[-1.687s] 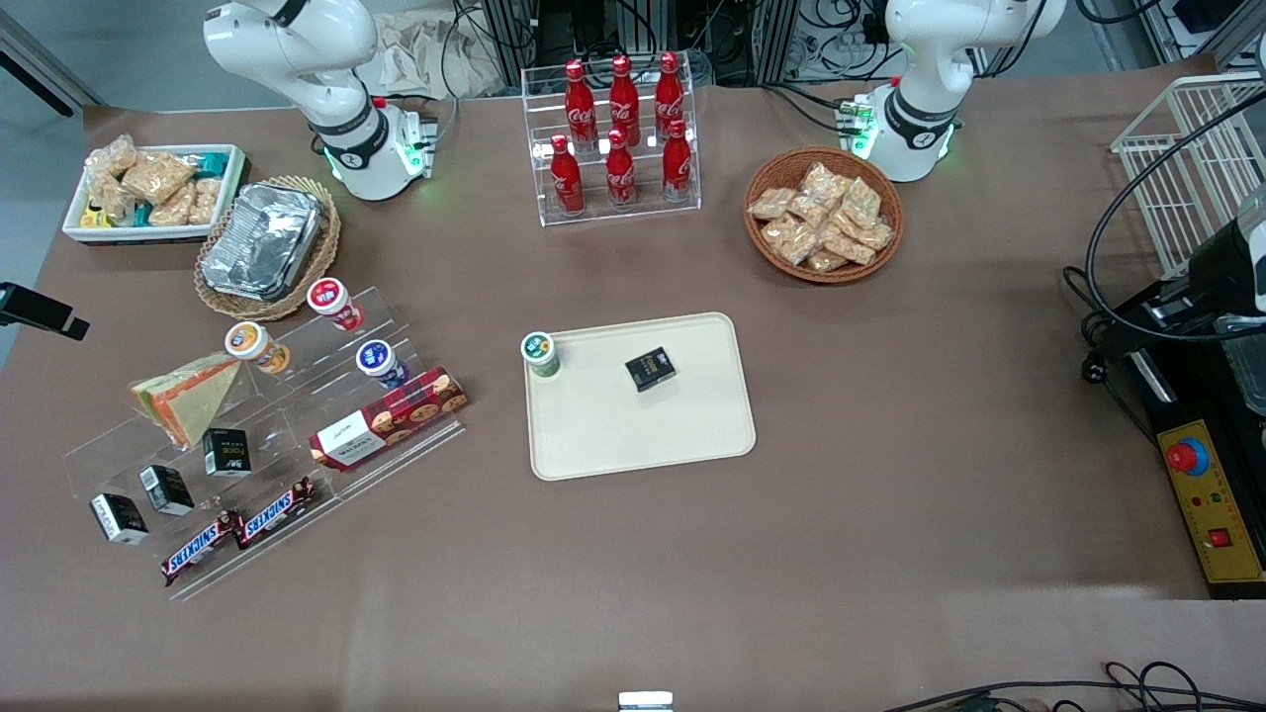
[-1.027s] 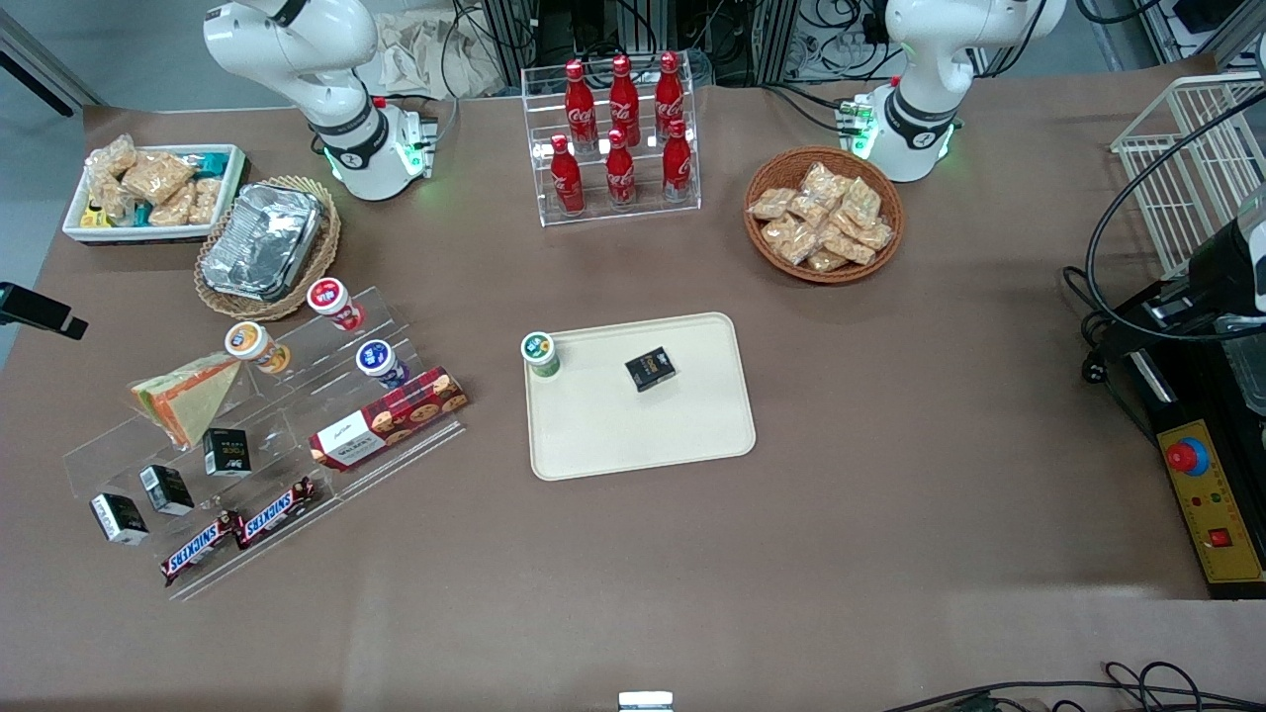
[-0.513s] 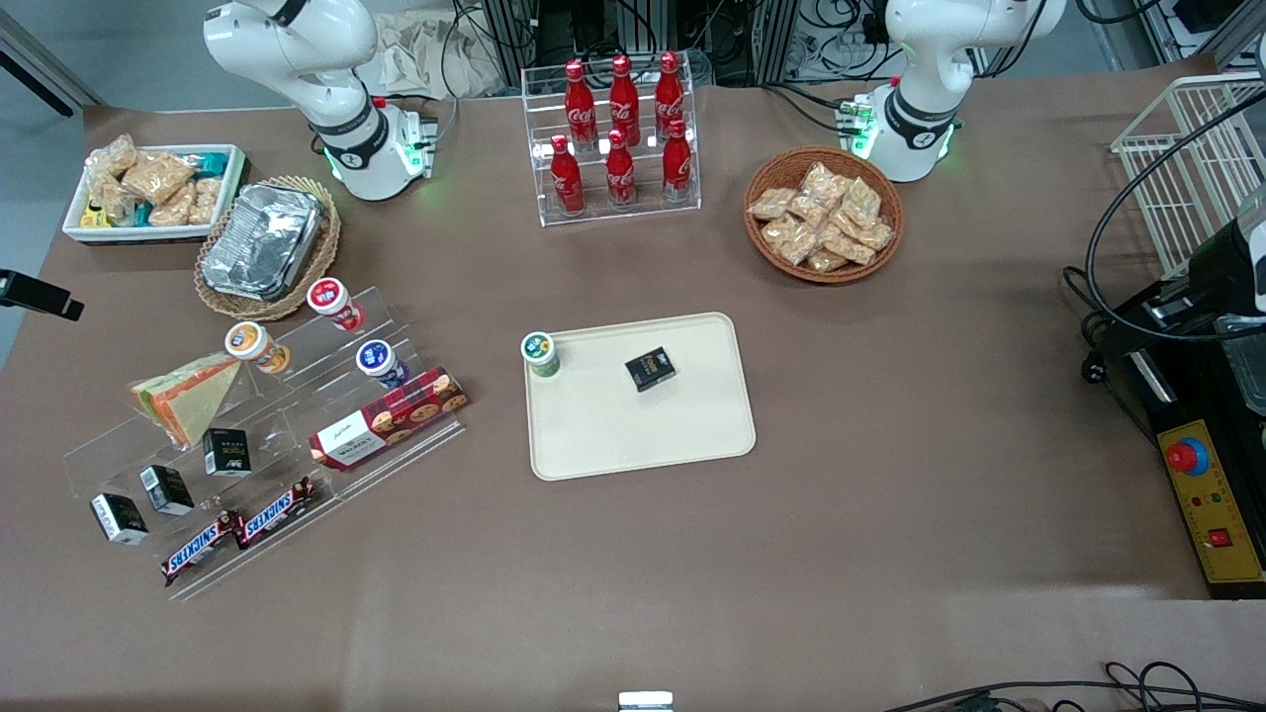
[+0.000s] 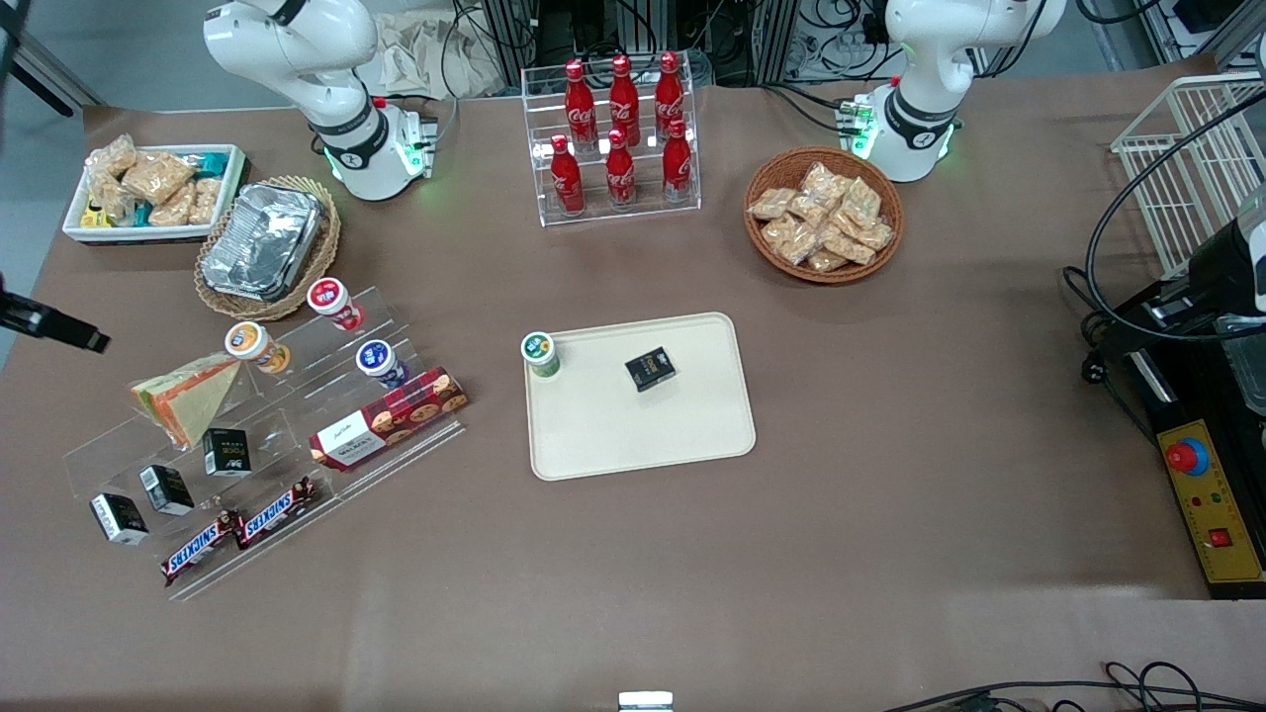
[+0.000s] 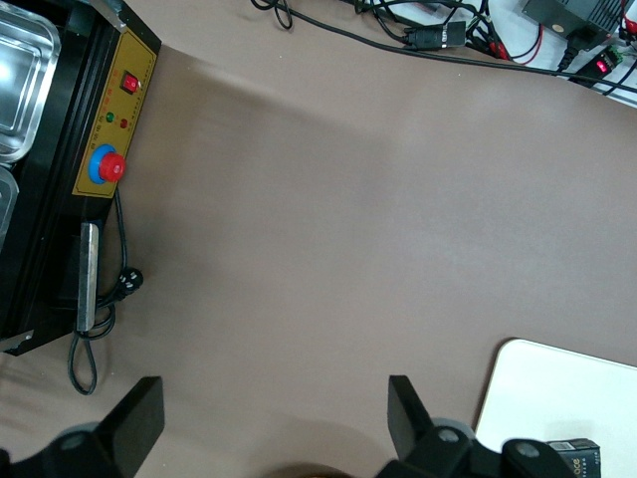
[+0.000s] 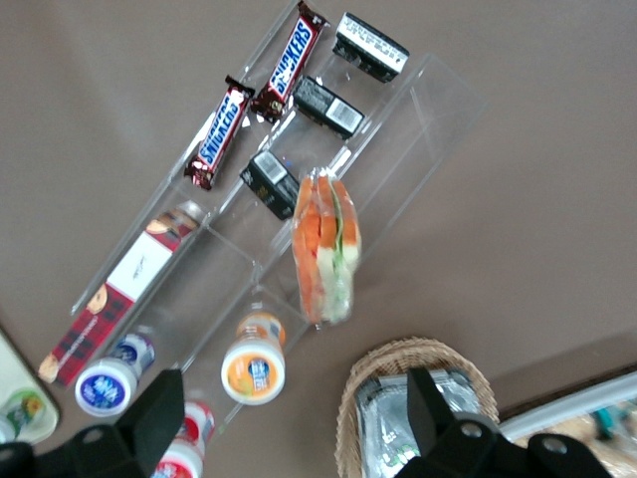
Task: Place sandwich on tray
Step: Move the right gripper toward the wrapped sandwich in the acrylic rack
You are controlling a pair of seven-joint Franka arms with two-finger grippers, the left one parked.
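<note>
Tabletop [image 4: 890, 514] w/ tray [image 4: 692, 435] near its middle, holding only a cup & small black box; task barely begun. Sandwich [image 6: 324, 249] sat untouched on the clear stepped rack [image 4: 297, 396] by the working arm's edge. End effector [image 6: 294, 423] hung open above it, apart, nothing gripped.

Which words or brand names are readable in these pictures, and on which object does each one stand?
"SNICKERS": on the two Snickers bars on the clear acrylic stand.
"Coca-Cola": on the red bottles, only just readable.
Unreadable: print on the small black boxes, cup lids, red tartan box.
The sandwich and tray bear no text.
The gripper hangs open above the stand.
</note>
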